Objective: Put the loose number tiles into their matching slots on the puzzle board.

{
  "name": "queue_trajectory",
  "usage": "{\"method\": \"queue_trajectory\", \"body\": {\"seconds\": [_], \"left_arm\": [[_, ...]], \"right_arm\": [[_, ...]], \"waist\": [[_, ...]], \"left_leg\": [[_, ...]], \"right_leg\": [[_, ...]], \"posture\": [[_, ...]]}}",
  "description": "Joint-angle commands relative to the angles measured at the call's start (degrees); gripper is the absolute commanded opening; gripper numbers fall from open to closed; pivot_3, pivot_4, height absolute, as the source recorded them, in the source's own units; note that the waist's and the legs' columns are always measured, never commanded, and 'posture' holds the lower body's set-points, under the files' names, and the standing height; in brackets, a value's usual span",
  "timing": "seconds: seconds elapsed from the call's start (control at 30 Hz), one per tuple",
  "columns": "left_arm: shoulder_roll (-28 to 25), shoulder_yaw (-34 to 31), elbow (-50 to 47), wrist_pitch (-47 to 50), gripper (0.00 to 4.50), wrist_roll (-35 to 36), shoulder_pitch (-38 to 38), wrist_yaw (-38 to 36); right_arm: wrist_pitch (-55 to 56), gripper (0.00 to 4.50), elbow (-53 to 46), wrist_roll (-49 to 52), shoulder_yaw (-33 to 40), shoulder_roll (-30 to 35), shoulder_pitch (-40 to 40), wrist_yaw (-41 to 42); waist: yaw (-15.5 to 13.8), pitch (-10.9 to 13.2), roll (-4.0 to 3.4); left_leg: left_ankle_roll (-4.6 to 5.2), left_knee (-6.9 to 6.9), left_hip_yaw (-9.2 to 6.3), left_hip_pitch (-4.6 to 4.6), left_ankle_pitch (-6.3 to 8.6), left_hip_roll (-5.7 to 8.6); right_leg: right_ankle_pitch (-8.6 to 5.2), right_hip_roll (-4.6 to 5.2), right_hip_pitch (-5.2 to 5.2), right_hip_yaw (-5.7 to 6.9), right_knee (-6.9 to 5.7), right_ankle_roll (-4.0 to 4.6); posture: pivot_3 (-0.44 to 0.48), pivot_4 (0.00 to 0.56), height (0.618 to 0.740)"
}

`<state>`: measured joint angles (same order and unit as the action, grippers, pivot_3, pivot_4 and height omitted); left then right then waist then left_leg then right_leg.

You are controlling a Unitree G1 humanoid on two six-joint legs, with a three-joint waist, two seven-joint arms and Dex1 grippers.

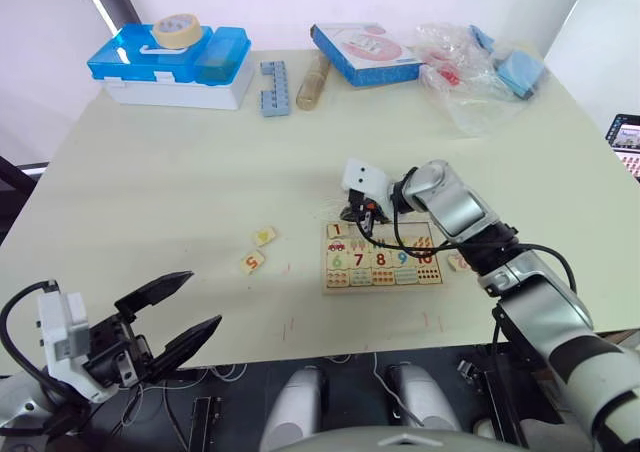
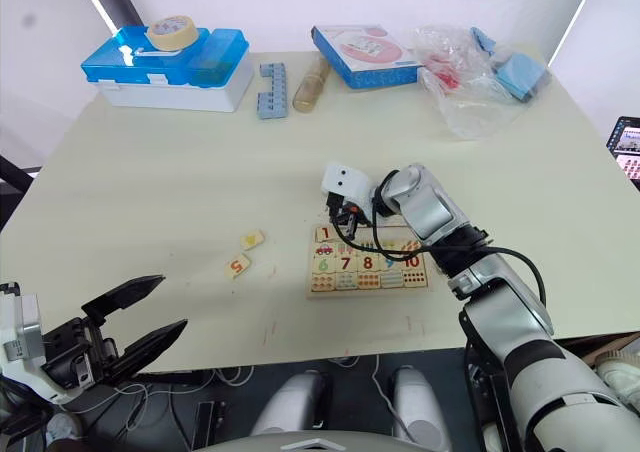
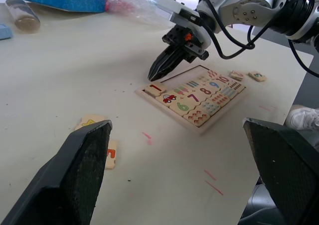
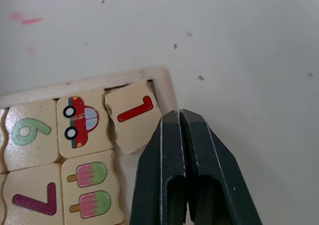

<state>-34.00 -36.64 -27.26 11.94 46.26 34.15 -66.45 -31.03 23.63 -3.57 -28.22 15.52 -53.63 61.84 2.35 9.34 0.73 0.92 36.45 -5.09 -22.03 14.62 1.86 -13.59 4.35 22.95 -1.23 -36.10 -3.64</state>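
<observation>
**1 tile crooked in its corner slot**

Right gripper (image 4: 182, 116) pinched closed, holding nothing, tips at the corner of the puzzle board (image 1: 384, 258), mid-frame. Red 1 tile (image 4: 130, 116) skewed, not seated. Could jam or pop out if nudged off-angle. Left gripper (image 1: 172, 309) wide open, empty, lower left. 5 tile (image 1: 252, 262) and yellow tile (image 1: 264, 236) loose left of the board.

The pale table (image 1: 180, 172) carries the puzzle board (image 1: 383, 258), loose tiles (image 1: 252, 262) and a blue-lidded box (image 1: 170, 67).
</observation>
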Motion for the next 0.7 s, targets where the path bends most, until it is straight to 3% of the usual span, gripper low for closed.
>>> {"method": "queue_trajectory", "body": {"seconds": [0.03,0.37,0.53,0.7], "left_arm": [[0.4,-0.7,-0.6,-1.1,4.5,0.2,0.6,0.1],[0.8,-0.7,-0.6,-1.2,4.5,-0.1,0.6,0.1],[1.1,-0.6,-0.5,-1.3,4.5,-0.4,0.8,0.6],[1.9,-0.5,-0.2,-1.2,4.5,-0.7,0.8,1.7]], "right_arm": [[-0.1,0.03,-2.4,0.1,0.2,0.4,0.1,1.0],[-0.1,0.03,-3.3,0.1,1.1,0.6,0.3,0.9],[-0.5,0.03,-7.8,7.3,8.1,1.2,2.5,2.8],[5.2,0.03,-12.7,16.7,17.3,2.5,10.1,5.5]], "waist": [[0.0,0.0,0.0],[0.0,0.0,0.0],[-0.1,0.0,0.0],[-0.4,0.0,0.08]], "left_leg": [[0.0,0.0,0.01,0.01,0.0,0.0],[0.0,0.0,0.02,0.02,0.0,-0.01],[0.0,0.0,0.01,0.0,0.0,-0.02],[0.01,0.0,-0.01,0.01,0.01,-0.03]], "right_leg": [[0.0,0.0,0.0,-0.02,0.0,0.0],[0.0,-0.01,0.0,-0.02,-0.01,0.0],[0.0,-0.01,0.0,-0.02,0.0,0.0],[0.0,0.0,-0.06,0.01,0.05,0.0]], "posture": [[0.0,0.15,0.74],[0.0,0.15,0.74],[0.0,0.15,0.74],[0.0,0.15,0.74]]}}
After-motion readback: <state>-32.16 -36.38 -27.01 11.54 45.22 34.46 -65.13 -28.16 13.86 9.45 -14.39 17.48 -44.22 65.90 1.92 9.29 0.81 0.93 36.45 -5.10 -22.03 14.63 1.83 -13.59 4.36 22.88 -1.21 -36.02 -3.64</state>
